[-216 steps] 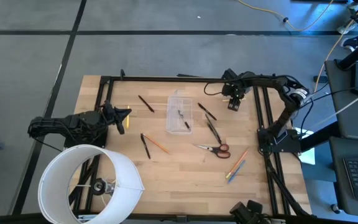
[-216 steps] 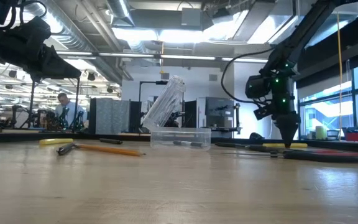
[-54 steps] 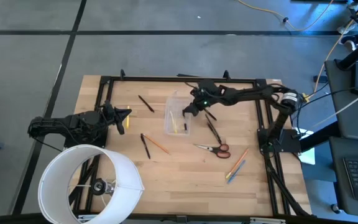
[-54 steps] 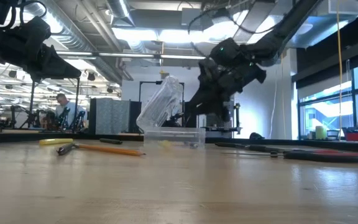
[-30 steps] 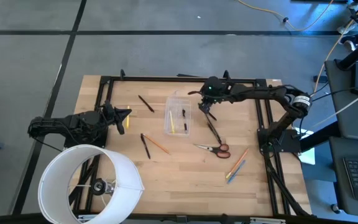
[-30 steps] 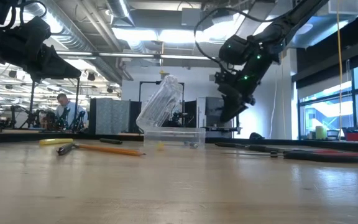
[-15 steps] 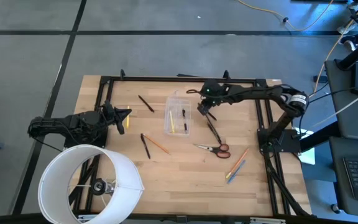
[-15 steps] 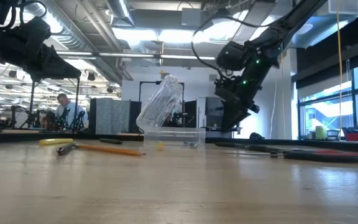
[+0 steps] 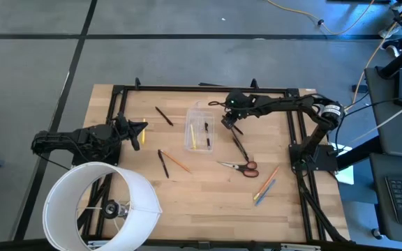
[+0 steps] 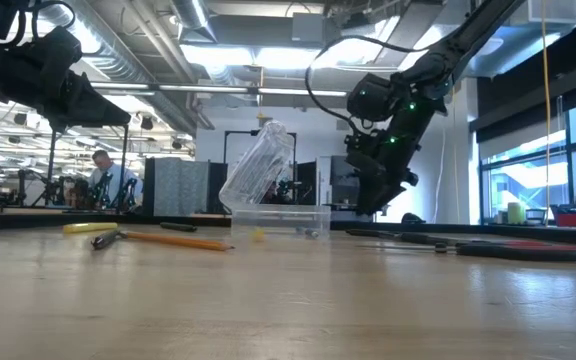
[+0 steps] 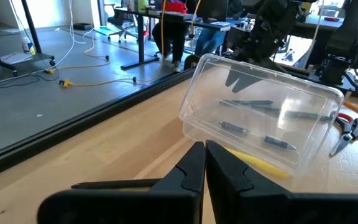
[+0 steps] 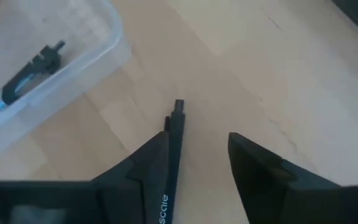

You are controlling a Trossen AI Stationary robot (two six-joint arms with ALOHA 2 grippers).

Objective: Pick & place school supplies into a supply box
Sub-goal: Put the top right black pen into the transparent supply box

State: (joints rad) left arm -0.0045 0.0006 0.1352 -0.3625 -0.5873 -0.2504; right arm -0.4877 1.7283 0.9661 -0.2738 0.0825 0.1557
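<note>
The clear supply box lies on the table with its lid tipped open. Inside it are a yellow pencil and a black pen. My right gripper is open and low, just right of the box. The end of a black pen shows between its fingers, close to one of them. My left gripper is shut and waits near the table's left edge. The red-handled scissors, orange and blue pencils, an orange pencil and more black pens lie flat on the wood. My right gripper comes down at a slant with a finger on either side of the black pen's end. The pen lies on the table along the inner side of one finger. I cannot tell whether that finger touches it.
A large white round cylinder stands at the near left corner. Black frame rails run along the table's far and side edges. Two black pens lie near the right gripper. People and desks show in the room behind.
My right gripper has moved a little toward the box and risen slightly, nearing the black pen. The yellow pencil now lies in the box, and the supplies outside it lie where they were.
</note>
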